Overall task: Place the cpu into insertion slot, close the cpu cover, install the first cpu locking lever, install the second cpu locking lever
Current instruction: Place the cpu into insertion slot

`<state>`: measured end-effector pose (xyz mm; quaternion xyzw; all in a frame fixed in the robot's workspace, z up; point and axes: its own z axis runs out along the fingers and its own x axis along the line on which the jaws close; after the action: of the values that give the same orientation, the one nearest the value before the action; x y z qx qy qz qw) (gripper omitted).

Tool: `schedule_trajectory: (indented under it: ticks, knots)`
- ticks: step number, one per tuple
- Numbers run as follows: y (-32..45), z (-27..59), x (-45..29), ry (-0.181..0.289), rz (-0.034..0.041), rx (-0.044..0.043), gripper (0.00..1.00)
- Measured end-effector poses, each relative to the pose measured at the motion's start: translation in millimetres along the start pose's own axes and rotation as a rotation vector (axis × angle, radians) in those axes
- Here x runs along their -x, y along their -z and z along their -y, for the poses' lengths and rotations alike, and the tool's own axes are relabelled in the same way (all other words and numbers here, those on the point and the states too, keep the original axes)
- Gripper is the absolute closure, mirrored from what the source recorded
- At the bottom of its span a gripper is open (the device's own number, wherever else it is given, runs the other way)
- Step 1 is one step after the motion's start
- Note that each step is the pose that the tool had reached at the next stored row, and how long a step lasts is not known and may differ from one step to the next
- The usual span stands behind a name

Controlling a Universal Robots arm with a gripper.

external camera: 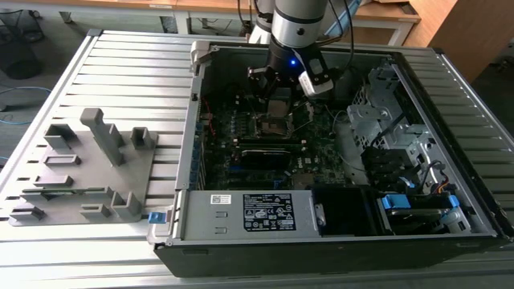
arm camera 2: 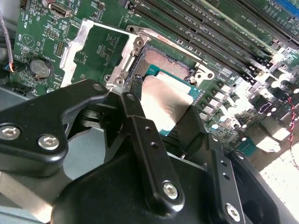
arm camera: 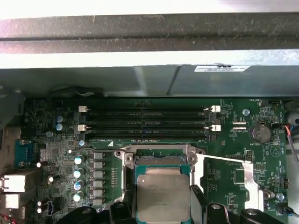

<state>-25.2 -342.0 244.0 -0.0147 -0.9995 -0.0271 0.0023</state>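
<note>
My gripper [arm camera 2: 161, 111] is shut on the cpu [arm camera 2: 169, 99], a flat square chip with a pale silver face, held by two opposite edges between the black fingers [arm camera 2: 135, 121]. The chip hangs tilted just over the insertion slot [arm camera 2: 164, 64], whose dark pin field and silvery rim show past its far edge. The cpu cover [arm camera 2: 77, 44], a thin silvery frame, lies swung open on the green board beside the slot. In the first wrist view the cpu [arm camera: 162, 193] covers most of the insertion slot [arm camera: 161, 161], with the cover [arm camera: 250, 179] open to one side. In the exterior view the gripper [external camera: 278, 103] stands inside the open computer case.
Long black memory slots [arm camera: 149, 119] run just beyond the socket, close under the case wall [arm camera: 149, 79]. A power supply [external camera: 257, 212] and a drive cage [external camera: 386, 120] crowd the case. A grey fixture [external camera: 88, 168] sits on the slatted table at the exterior view's left.
</note>
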Motion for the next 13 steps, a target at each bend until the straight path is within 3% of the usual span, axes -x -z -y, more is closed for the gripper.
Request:
schedule_trajectory:
  ticks: [6, 13]
  knots:
    - [-1.2, 0.1, 0.1, -0.087, 0.0046, 0.0002, 0.46]
    - [-1.4, 0.1, 0.1, -0.106, 0.0058, 0.0005, 0.46]
